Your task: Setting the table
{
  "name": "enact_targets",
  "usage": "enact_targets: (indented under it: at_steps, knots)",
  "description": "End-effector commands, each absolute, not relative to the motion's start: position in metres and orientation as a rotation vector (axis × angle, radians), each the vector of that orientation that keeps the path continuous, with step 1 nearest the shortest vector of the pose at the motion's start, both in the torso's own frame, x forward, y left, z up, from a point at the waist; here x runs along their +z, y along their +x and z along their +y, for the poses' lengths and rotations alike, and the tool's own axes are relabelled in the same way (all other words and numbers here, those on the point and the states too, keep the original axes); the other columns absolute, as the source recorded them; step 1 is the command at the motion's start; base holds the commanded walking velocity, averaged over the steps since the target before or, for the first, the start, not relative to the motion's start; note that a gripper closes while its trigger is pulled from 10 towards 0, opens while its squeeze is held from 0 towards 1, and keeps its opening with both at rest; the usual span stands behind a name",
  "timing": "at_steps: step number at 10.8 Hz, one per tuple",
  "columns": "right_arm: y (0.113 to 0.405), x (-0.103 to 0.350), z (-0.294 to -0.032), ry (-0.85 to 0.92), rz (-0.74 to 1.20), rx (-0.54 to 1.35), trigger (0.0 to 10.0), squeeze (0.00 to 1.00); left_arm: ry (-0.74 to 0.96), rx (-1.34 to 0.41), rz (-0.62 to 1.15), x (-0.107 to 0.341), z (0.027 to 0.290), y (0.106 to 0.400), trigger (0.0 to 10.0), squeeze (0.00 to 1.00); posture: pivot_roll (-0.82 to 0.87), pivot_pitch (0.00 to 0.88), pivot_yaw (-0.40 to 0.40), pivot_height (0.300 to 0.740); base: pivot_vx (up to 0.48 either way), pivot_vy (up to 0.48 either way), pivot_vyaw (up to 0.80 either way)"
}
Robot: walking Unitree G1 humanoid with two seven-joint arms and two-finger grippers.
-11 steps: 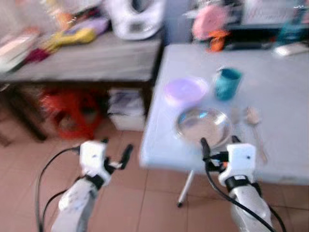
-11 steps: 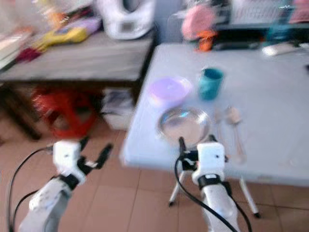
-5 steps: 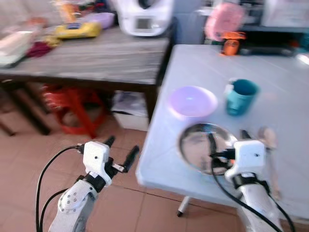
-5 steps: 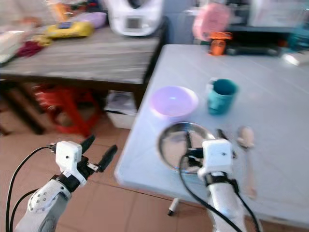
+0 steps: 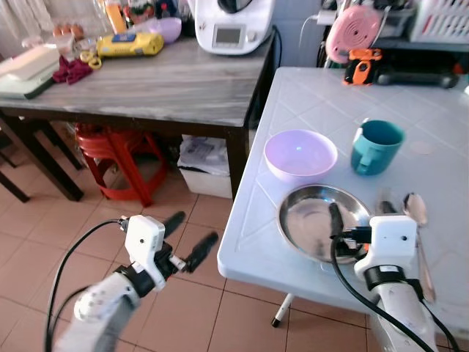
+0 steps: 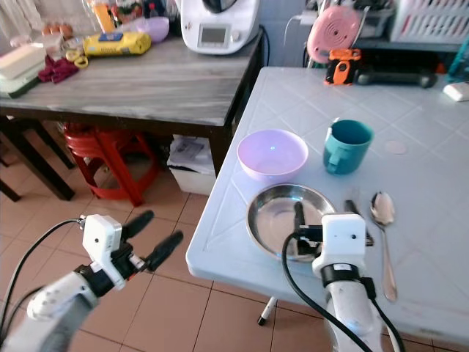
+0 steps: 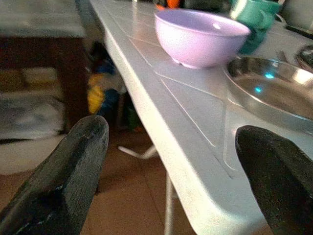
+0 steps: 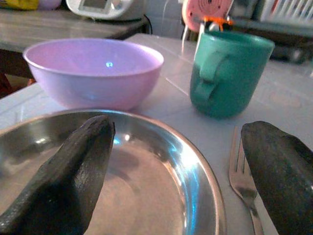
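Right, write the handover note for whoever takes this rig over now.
Right gripper: open, empty, over the near rim of the round steel plate.
Left gripper: open, empty, off the table's left edge above the tiled floor.
On the white table: lilac plastic bowl and teal mug behind the plate; metal spoon to its right, a fork between them.
Done: the setting looks laid.
Left: probably only straightening.

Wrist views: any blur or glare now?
Left wrist view: left tool's fingers soft, round lilac plastic bowl fairly sharp, teal mug blurred. Right wrist view: glare streak on round steel plate; right tool's fingers out of focus.
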State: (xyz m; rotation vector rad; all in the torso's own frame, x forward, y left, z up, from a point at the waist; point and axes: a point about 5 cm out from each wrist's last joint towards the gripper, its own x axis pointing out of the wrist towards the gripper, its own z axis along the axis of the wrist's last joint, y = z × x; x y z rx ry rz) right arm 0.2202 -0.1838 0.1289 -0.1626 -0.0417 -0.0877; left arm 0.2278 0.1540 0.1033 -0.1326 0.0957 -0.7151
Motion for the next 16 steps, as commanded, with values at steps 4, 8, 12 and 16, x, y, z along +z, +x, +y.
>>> enact_targets:
  at_steps: [4, 8, 12, 16]
  knots:
    - [0.204, 0.129, -0.192, -0.108, 0.022, -0.16, 10.0, 0.0, -0.143, -0.795, 0.145, 0.102, 0.153, 0.22, 10.0, 0.0, -0.11, 0.116, 0.095, 0.74, 0.0, 0.0, 0.0]
    - [0.2, 0.131, -0.188, -0.06, 0.033, -0.104, 10.0, 0.0, -0.148, -0.808, 0.149, 0.097, 0.15, 0.22, 10.0, 0.0, -0.11, 0.127, 0.094, 0.74, 0.0, 0.0, 0.0]
    - [0.204, 0.118, -0.184, 0.02, 0.095, -0.062, 10.0, 0.0, -0.141, -0.824, 0.138, 0.091, 0.145, 0.221, 10.0, 0.0, -0.1, 0.126, 0.092, 0.74, 0.0, 0.0, 0.0]
    - [0.2, 0.108, -0.187, 0.079, 0.135, -0.075, 10.0, 0.0, -0.131, -0.83, 0.115, 0.088, 0.142, 0.222, 10.0, 0.0, -0.11, 0.128, 0.096, 0.74, 0.0, 0.0, 0.0]
